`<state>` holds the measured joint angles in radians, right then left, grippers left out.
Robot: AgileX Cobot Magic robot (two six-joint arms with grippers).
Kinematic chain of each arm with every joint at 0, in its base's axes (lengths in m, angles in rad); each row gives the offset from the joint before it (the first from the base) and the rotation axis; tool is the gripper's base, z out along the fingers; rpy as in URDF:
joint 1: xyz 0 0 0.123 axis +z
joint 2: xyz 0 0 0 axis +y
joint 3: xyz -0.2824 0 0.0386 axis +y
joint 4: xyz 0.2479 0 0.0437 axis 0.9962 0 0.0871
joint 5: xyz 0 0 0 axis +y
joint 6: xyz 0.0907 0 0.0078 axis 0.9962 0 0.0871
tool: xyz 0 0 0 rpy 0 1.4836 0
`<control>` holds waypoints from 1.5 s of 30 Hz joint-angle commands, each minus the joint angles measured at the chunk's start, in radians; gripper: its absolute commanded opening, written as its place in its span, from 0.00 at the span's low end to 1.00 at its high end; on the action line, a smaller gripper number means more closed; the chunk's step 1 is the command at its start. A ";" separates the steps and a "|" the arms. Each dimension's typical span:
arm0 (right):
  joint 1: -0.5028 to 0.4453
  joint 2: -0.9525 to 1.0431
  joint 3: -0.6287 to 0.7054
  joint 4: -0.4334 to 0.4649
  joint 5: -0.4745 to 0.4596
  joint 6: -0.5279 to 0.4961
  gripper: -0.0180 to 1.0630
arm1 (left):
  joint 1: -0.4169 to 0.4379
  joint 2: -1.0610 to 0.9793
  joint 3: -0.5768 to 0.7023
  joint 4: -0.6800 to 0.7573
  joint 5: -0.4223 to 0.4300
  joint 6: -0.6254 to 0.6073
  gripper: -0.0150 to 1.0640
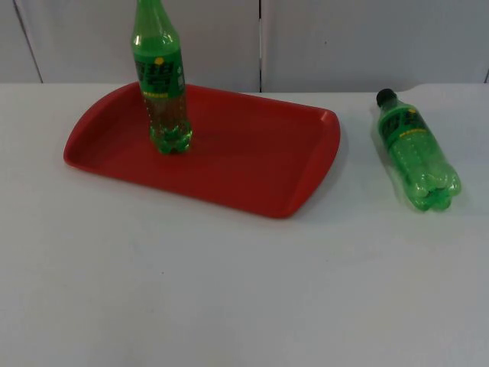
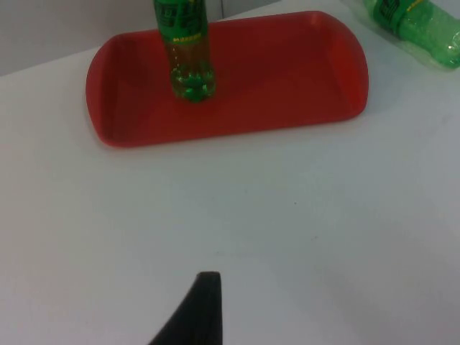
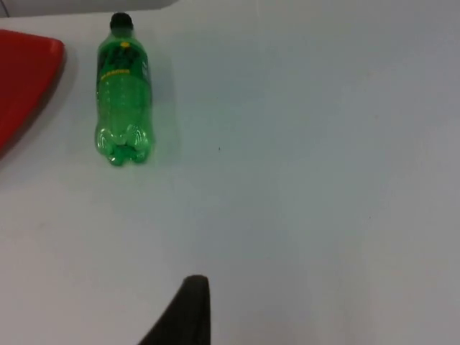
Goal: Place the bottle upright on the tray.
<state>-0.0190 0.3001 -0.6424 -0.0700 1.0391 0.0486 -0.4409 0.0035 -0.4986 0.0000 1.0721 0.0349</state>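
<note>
A red tray point(image 1: 252, 164) lies on the white table point(image 1: 229, 290). One green bottle point(image 1: 162, 84) already stands upright on the tray's left part. A second green bottle point(image 1: 416, 153) lies on its side on the table, well apart from the tray's right rim, black cap point(image 1: 386, 97) toward the partition wall; judged from this, its placement is still to be done. The left gripper point(image 2: 198, 316) and right gripper point(image 3: 183, 316) each hang above bare table; whether their fingers are apart or together cannot be told.

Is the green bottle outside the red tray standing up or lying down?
Lying down. The bottle rests on its side on the table, black cap toward the wall, apart from the tray.
</note>
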 commanded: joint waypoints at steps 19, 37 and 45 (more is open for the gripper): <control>-0.006 0.845 -0.337 0.006 -0.176 -0.014 0.98 | -0.007 -0.003 0.004 0.005 0.002 -0.004 0.99; 0.080 1.549 -0.958 0.124 0.021 -0.128 0.98 | -0.007 -0.003 0.004 0.005 0.002 -0.004 0.99; 0.162 1.812 -1.280 0.124 0.127 -0.115 0.98 | -0.007 -0.003 0.004 0.005 0.002 -0.004 0.99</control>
<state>0.1321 2.0745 -1.8746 0.0581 1.1268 -0.0696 -0.4409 0.0035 -0.4986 0.0000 1.0721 0.0342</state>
